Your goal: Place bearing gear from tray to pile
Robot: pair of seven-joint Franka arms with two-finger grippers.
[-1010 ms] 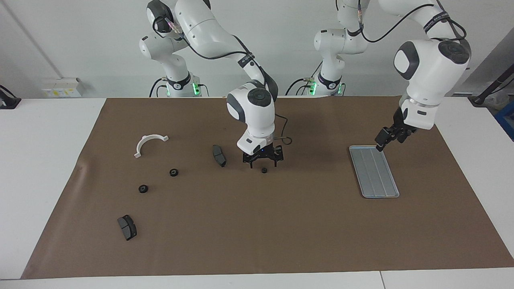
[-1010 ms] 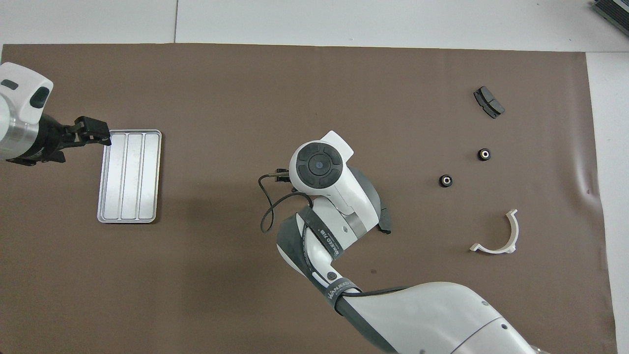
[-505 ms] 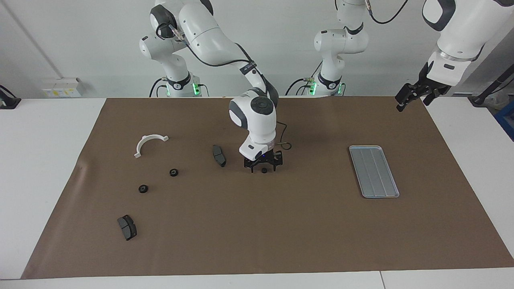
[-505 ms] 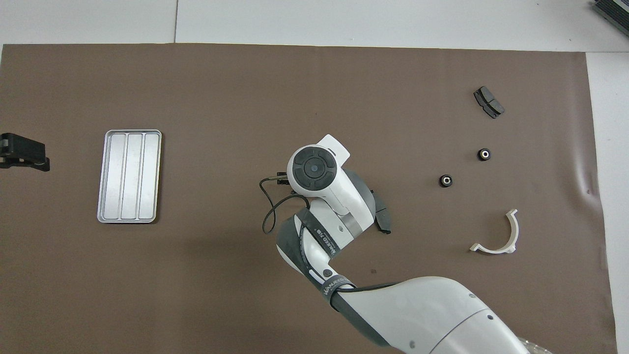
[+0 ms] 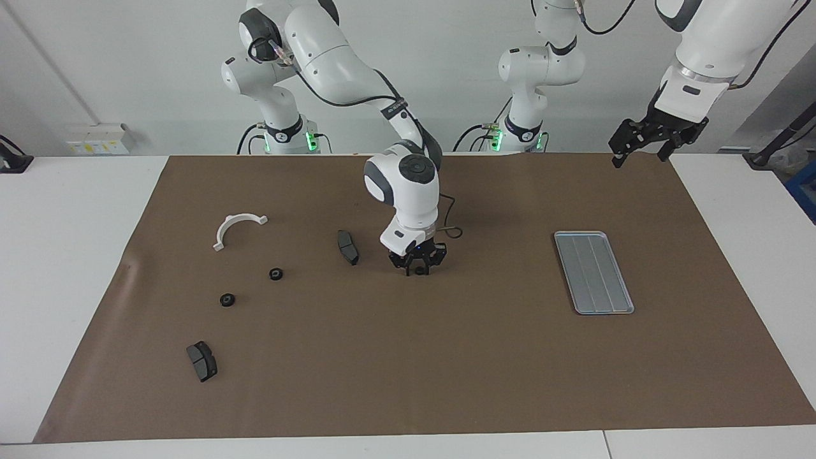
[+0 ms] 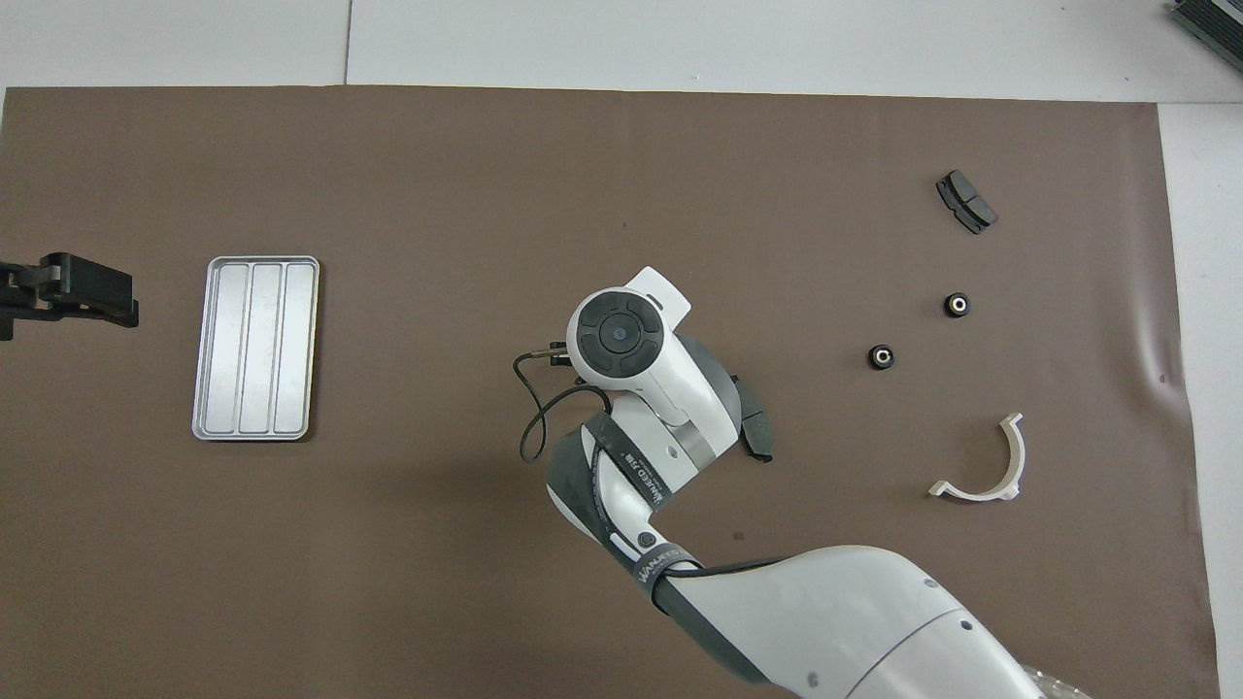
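Observation:
A small black bearing gear (image 5: pixel 419 271) lies on the brown mat mid-table, apart from the tray. My right gripper (image 5: pixel 418 270) stands down on the mat, its fingers still closing around the gear. From overhead the right wrist (image 6: pixel 619 335) hides both gripper and gear. The grey-blue ribbed tray (image 5: pixel 593 271) (image 6: pixel 255 347) lies bare toward the left arm's end. My left gripper (image 5: pixel 639 153) (image 6: pixel 107 291) hangs open and high beside the tray, holding nothing. The pile is loosely spread: a white half-ring (image 5: pixel 237 228), two black gears (image 5: pixel 276 274) (image 5: pixel 227 299) and a brake pad (image 5: pixel 347 247).
A second brake pad (image 5: pixel 201 360) (image 6: pixel 965 201) lies farthest from the robots at the right arm's end. A black cable (image 6: pixel 532 408) loops off the right wrist. The brown mat (image 5: pixel 408 370) covers most of the white table.
The right gripper has come down around the gear and is still closing its fingers on it. The left arm has lifted up off the tray's edge and swung away toward its end of the table.

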